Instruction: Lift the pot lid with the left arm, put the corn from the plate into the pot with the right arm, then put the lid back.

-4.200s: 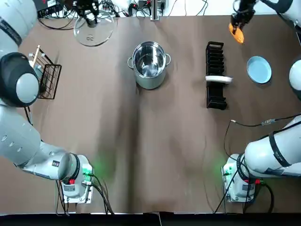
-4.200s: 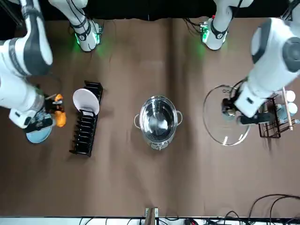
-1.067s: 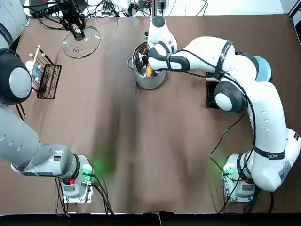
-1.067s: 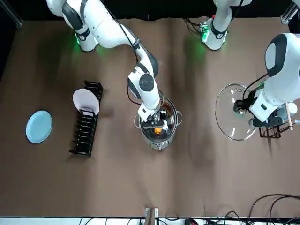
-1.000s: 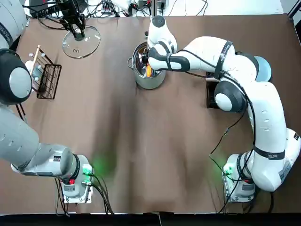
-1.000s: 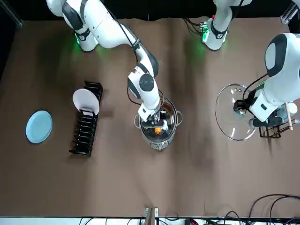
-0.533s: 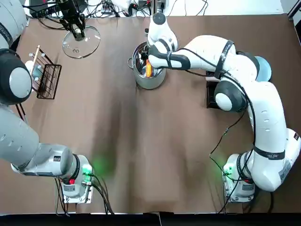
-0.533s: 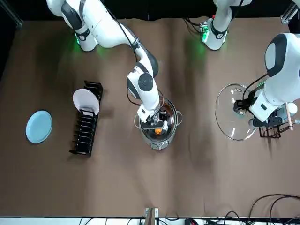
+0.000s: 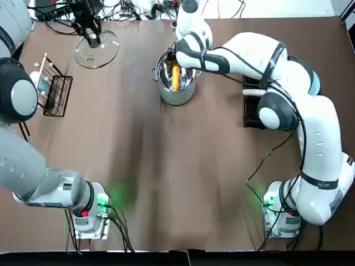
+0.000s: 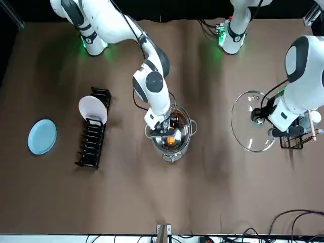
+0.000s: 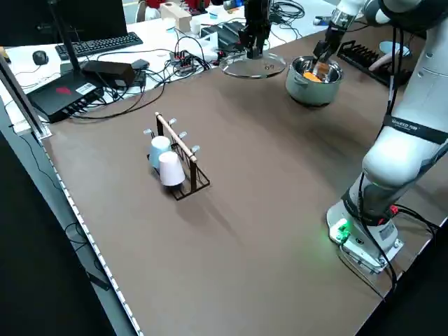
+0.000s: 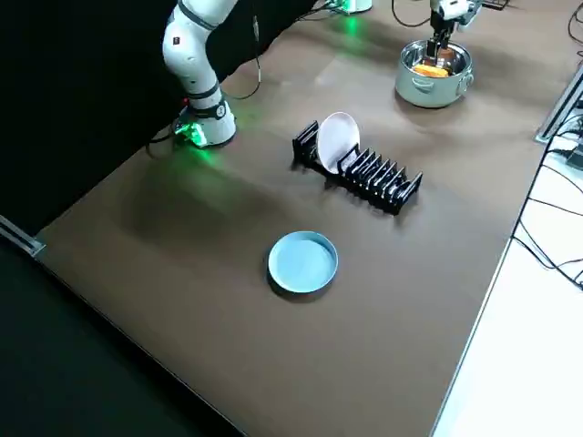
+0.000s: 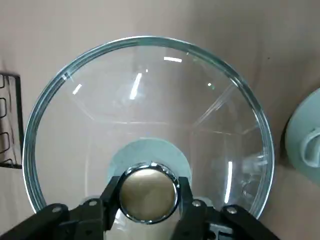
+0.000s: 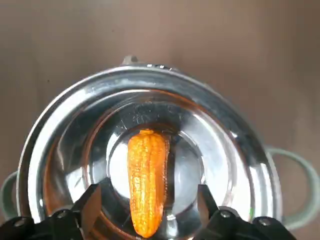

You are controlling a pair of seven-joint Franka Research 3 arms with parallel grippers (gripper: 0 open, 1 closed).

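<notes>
Our left pincer (image 13: 148, 192) grips the knob (image 13: 148, 196) of the glass lid (image 13: 150, 100), which we judge stiff, slippery and breakable; our right pincer (image 14: 148, 200) gapes empty above the corn (image 14: 147, 170) in the pot (image 14: 65, 130).

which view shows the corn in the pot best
Right wrist view: it looks straight into the pot, whole corn lying on the bottom. Top view shows most of it; front view half hides it behind the right gripper; side views show only an orange speck.

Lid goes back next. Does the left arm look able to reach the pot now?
Probably not yet: the open right hand hangs over the pot and its corn, blocking the glass lid in the left hand.
</notes>
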